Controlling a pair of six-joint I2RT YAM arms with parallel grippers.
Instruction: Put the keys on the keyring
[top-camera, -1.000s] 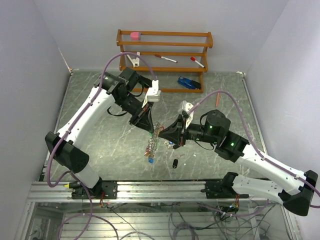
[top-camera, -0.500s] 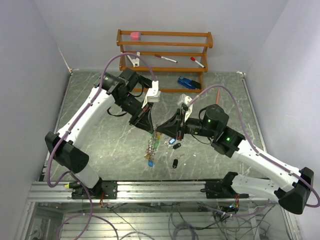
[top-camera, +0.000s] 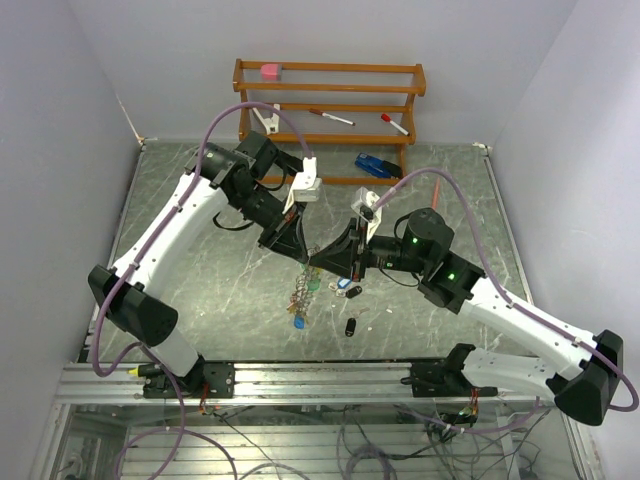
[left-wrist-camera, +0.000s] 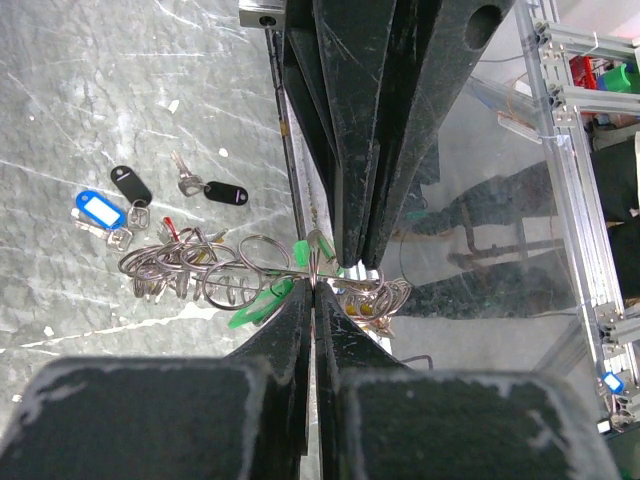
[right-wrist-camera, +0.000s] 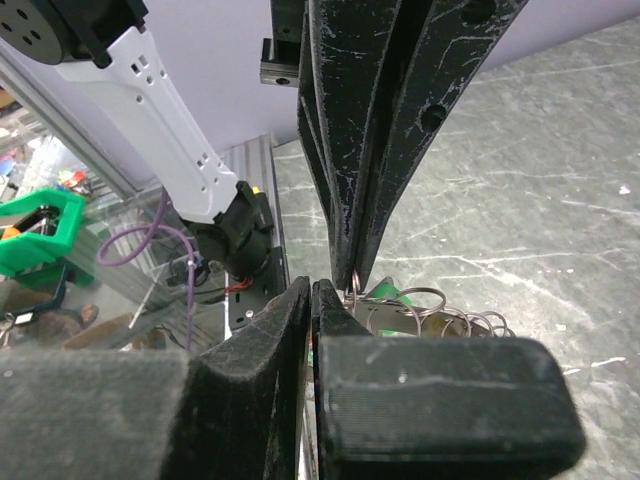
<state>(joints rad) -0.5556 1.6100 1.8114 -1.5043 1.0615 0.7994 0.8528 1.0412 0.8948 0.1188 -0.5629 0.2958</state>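
The keyring (top-camera: 304, 288) is a thin silvery wire loop, and its cluster of small rings and green tags (left-wrist-camera: 258, 300) hangs below the two grippers. My left gripper (left-wrist-camera: 315, 290) is shut on the wire; it also shows in the top view (top-camera: 306, 258). My right gripper (right-wrist-camera: 312, 290) is shut and faces it tip to tip, also in the top view (top-camera: 320, 262), right at the wire. Whether it pinches the wire or a key does not show. Loose keys lie on the table: a blue one (left-wrist-camera: 98, 210), a black one (left-wrist-camera: 130, 183) and another black one (left-wrist-camera: 222, 192).
A wooden rack (top-camera: 328, 110) stands at the back with red-capped pens (top-camera: 330, 117), a pink block (top-camera: 270, 71) and a white clip (top-camera: 266, 119). A blue object (top-camera: 376, 166) lies before it. A lone black key (top-camera: 350, 326) lies near the front rail (top-camera: 320, 378).
My right gripper has moved only a little left and back, still close to the left gripper's tips. The left gripper and the hanging keyring have barely moved.
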